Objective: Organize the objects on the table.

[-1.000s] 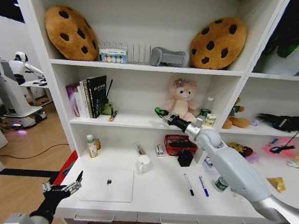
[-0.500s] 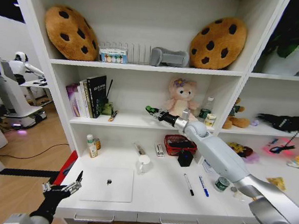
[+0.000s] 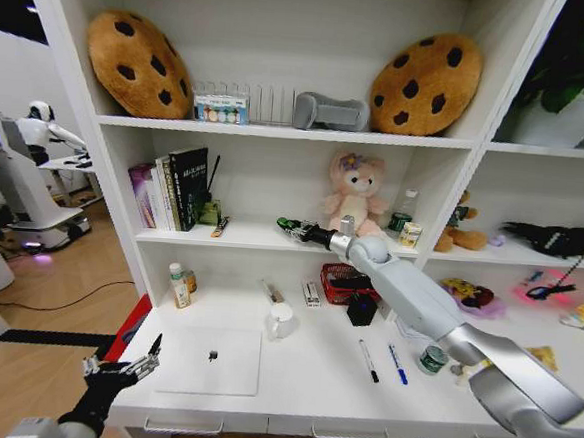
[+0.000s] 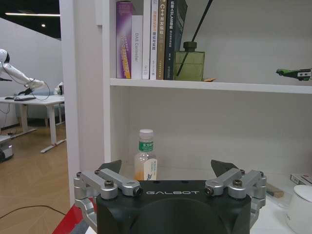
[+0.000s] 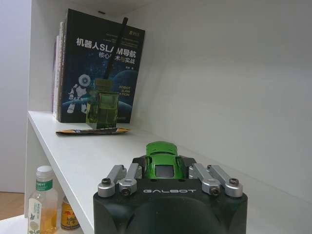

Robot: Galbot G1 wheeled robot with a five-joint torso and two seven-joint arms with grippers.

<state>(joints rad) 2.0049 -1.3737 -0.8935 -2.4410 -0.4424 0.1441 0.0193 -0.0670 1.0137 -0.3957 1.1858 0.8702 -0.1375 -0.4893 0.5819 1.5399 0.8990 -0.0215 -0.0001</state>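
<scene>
The right gripper [image 3: 293, 227] pinches a tiny green toy car [image 5: 162, 158] between its fingers, held just above the white middle shelf board [image 3: 251, 238], nose pointing along the shelf toward the dark robotics book [image 5: 100, 68] and green glass diffuser bottle [image 5: 102, 108]. Bare board lies between car and bottle, room enough, it seems, to set it down. The left gripper [image 3: 121, 370], fingers spread, hangs at the long white desk [image 3: 300, 390] by the thin silver-white laptop [image 3: 210, 361].
</scene>
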